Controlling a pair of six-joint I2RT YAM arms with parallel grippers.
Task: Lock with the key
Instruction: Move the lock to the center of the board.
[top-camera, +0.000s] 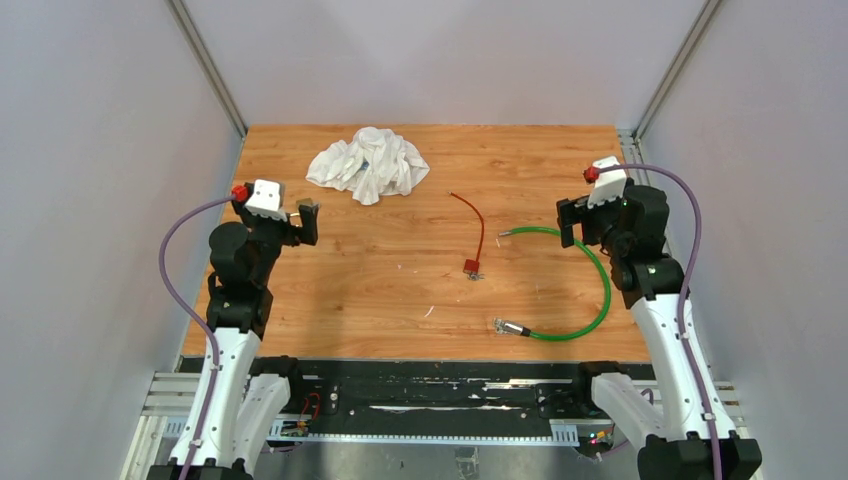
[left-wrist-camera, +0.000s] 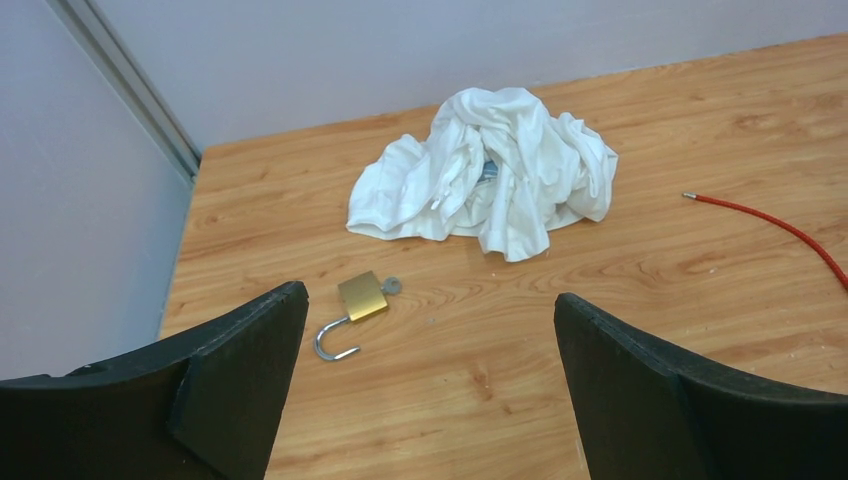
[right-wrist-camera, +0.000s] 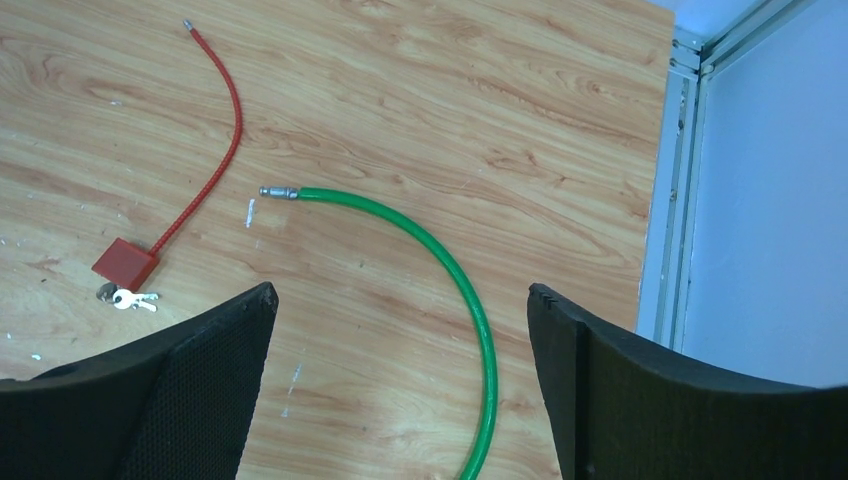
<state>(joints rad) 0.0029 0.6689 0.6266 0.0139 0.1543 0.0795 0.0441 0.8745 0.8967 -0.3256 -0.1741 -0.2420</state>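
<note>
A brass padlock (left-wrist-camera: 361, 296) lies on the wooden table (left-wrist-camera: 640, 330) with its steel shackle (left-wrist-camera: 333, 341) swung open and a key (left-wrist-camera: 391, 286) in its base; only the left wrist view shows it whole. My left gripper (left-wrist-camera: 428, 292) hangs open above the table, just right of the padlock and short of it. A red cable lock (right-wrist-camera: 125, 263) lies mid-table with small keys (right-wrist-camera: 130, 298) beside its body. My right gripper (right-wrist-camera: 401, 289) is open over the green cable (right-wrist-camera: 440, 255), holding nothing. In the top view the left gripper (top-camera: 300, 212) and right gripper (top-camera: 575, 222) sit at opposite table sides.
A crumpled white cloth (top-camera: 368, 163) lies at the back left, just beyond the padlock. The green cable (top-camera: 590, 270) curves along the right side with metal ends. The red cable (top-camera: 478, 222) runs back from its lock body (top-camera: 469, 265). Grey walls enclose the table.
</note>
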